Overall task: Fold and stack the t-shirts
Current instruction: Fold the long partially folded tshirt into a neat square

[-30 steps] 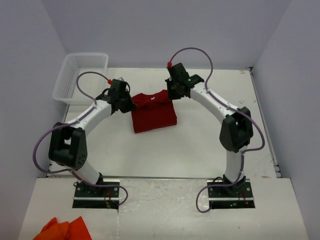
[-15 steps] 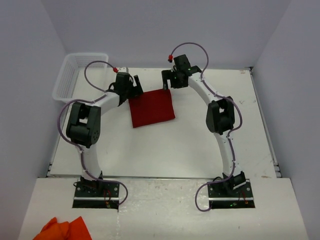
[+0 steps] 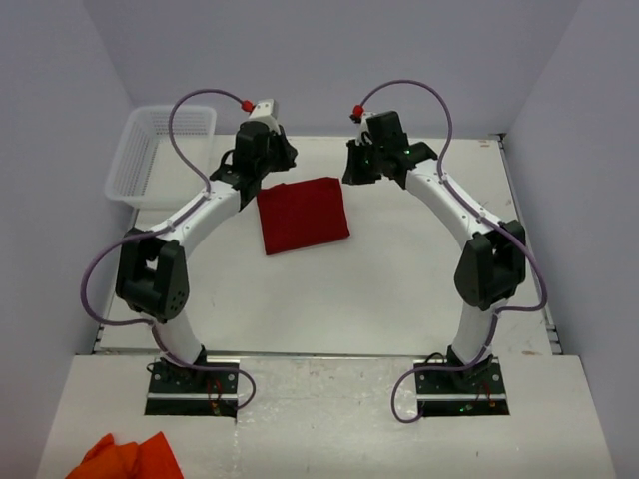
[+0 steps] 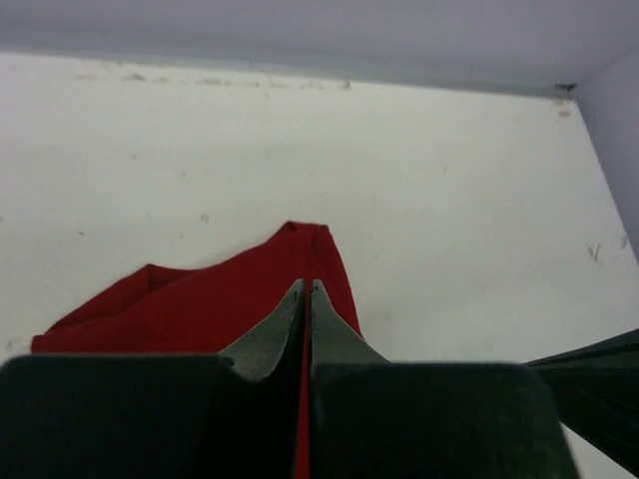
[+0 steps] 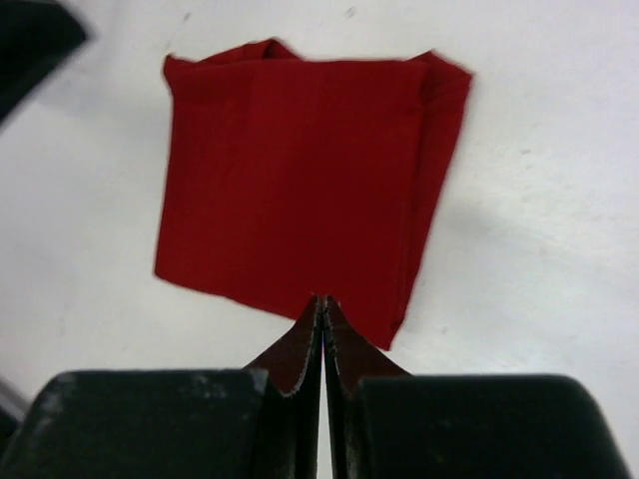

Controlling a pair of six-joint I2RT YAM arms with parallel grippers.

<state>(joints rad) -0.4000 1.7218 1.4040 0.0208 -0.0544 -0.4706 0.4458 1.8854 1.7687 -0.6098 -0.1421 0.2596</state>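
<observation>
T-shirt: the dark red t-shirt point(image 3: 303, 215) lies folded into a flat, slightly skewed rectangle in the far middle of the table point(image 3: 399, 289). It has lain in this place and shape for the last half second; a second ago its neck label still showed on top.
Left gripper: the left gripper point(image 4: 306, 291) has its jaws pressed together with nothing between them. It has drawn back from the shirt's far-left corner, where it stood wide open half a second ago. Its tips hang well above the cloth.
Right gripper: the right gripper point(image 5: 322, 302) is likewise closed and empty, lifted off the far-right corner.
Edges: all four shirt edges are uncovered, with bare table to the near side and to the right.
Surroundings: a white mesh basket point(image 3: 160, 140) sits at the far left, well apart from the shirt. An orange cloth point(image 3: 125, 459) lies at the near left, in front of the arm bases.
</observation>
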